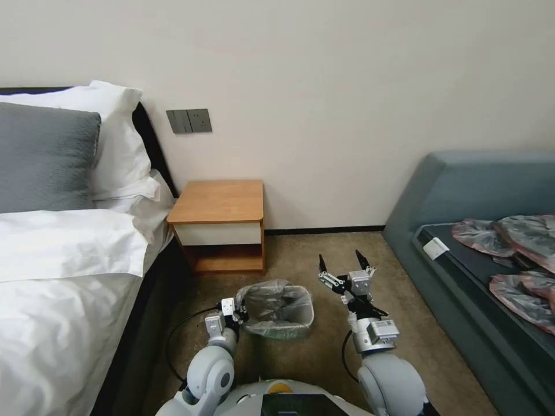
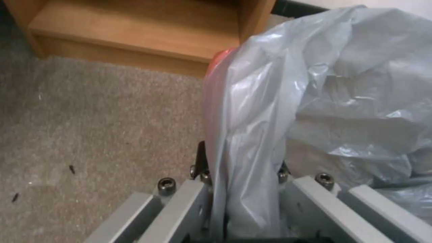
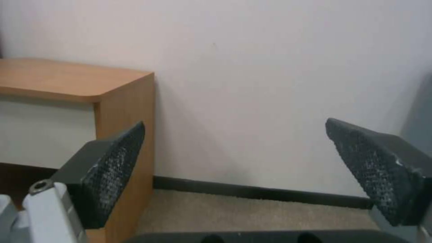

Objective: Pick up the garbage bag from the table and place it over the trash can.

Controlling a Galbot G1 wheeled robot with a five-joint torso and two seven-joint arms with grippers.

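Left pincer (image 1: 241, 314): pinching garbage bag (image 1: 276, 297) rim at trash can (image 1: 284, 328) edge.
Right pincer (image 1: 343, 264): spread, raised beside can.
Tabletop (image 1: 218, 200): beyond both.

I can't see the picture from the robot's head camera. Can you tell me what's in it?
The left gripper is shut on the garbage bag, which is draped over the trash can on the carpet. The right gripper hovers open beside the bin. Behind stands the table, between a bed and a blue-grey couch.

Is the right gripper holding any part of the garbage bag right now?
No, the right gripper has its jaws spread wide with nothing between them, raised beside the trash can.
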